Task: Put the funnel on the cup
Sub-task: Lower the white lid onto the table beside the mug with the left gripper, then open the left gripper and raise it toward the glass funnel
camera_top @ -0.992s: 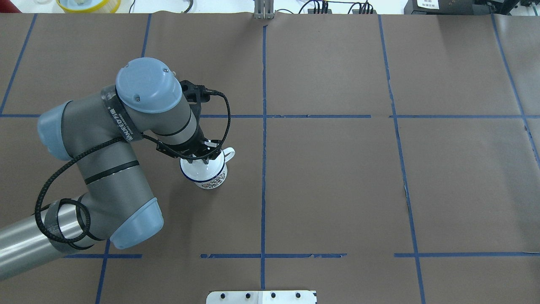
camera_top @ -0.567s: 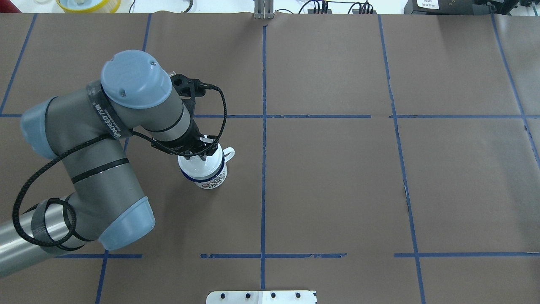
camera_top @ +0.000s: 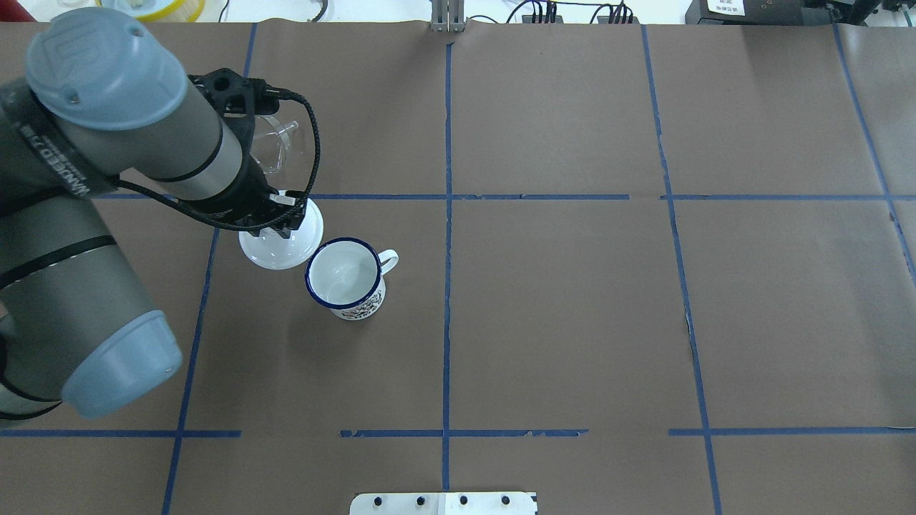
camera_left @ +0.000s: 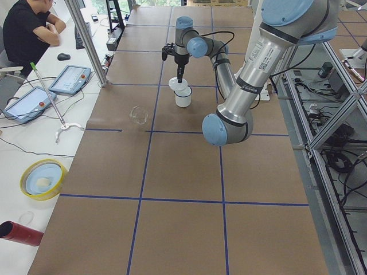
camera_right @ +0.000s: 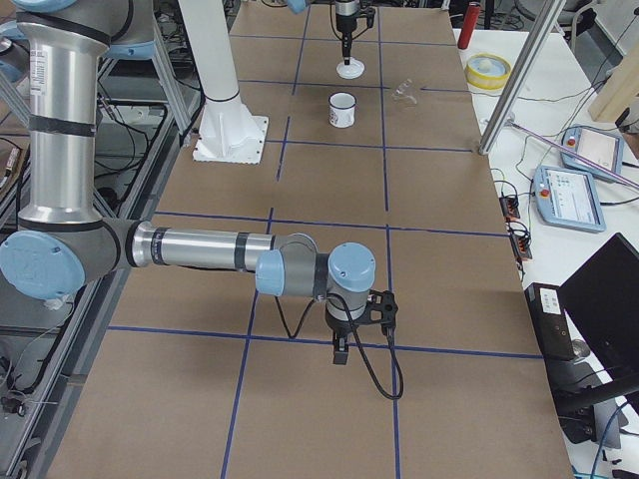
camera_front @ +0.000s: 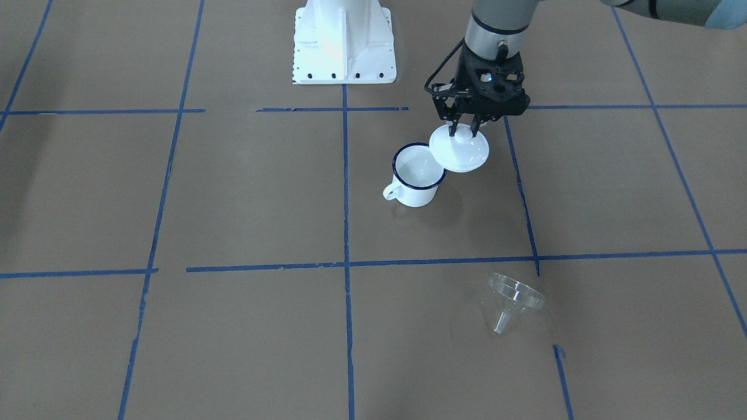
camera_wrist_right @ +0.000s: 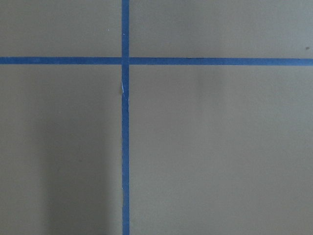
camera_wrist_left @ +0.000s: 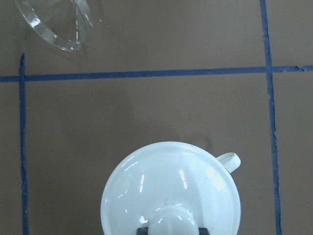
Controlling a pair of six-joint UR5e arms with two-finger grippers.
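Note:
The white enamel cup [camera_top: 346, 277] with a dark blue rim stands open on the table, its handle to the right; it also shows in the front view [camera_front: 415, 175]. My left gripper [camera_top: 280, 225] [camera_front: 463, 129] is shut on the knob of a white round lid [camera_top: 275, 247] [camera_front: 461, 153] [camera_wrist_left: 171, 186], held in the air beside the cup. The clear plastic funnel [camera_front: 516, 297] lies on its side on the table, apart from the cup; it is partly hidden behind the arm in the overhead view [camera_top: 275, 146]. My right gripper [camera_right: 339, 351] hangs over bare table far away; it is empty, but I cannot tell whether it is open or shut.
The robot's white base plate [camera_front: 343, 41] stands at the table's near edge. A yellow bowl [camera_top: 150, 7] sits beyond the far edge. An operator [camera_left: 28, 28] and tablets [camera_left: 71, 77] are at a side table. Blue tape lines cross the brown table cover.
My left gripper was down on the lid on the cup. It has lifted the lid off and carried it left and away, leaving the cup open.

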